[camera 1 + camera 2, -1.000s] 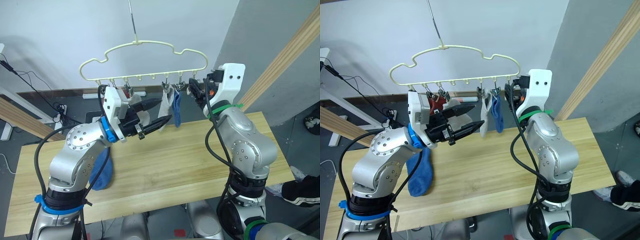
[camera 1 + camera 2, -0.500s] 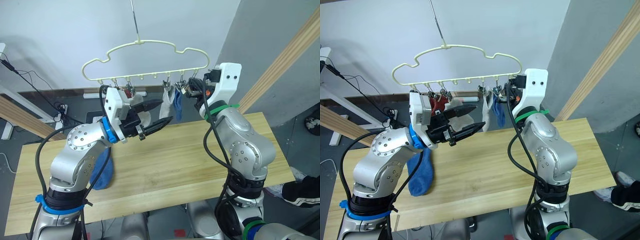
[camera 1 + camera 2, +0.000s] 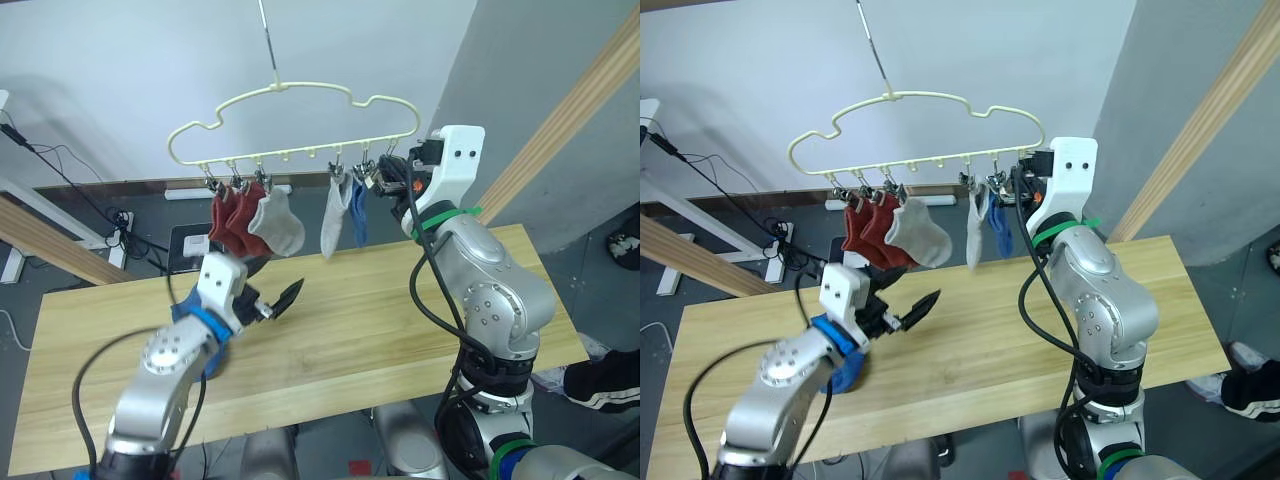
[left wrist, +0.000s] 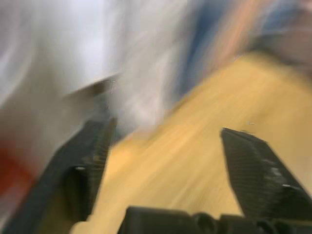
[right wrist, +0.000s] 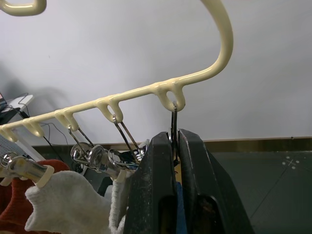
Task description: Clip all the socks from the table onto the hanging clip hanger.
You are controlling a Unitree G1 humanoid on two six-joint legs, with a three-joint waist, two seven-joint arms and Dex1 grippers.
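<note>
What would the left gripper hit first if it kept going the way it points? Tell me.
Probably the table. The left gripper, fingers open, points across and slightly down over the bare wood; the hanging socks sit above its line. Depth is hard to judge.

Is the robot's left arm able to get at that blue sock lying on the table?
Probably yes. The left gripper hangs open low over the table, and the blue sock lies just under that arm, partly hidden by it. Nothing else sits between them.
</note>
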